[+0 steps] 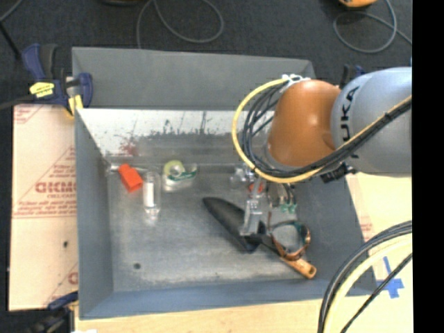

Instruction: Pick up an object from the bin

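Loads of bare floor across the front-left of the bin [173, 259], but an orange block [130, 177], clear vial [150, 198] and small tape roll [177, 173] line the back, while a black wedge [225, 217] and copper-handled loop [297, 252] crowd the right.

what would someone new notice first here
The big orange cover on the arm, ringed by loops of cable, hangs over the right side of the bin and draws the eye first. Below it a black wedge lies on the floor. At the left, near the back wall, a small orange block sits beside a clear tube.
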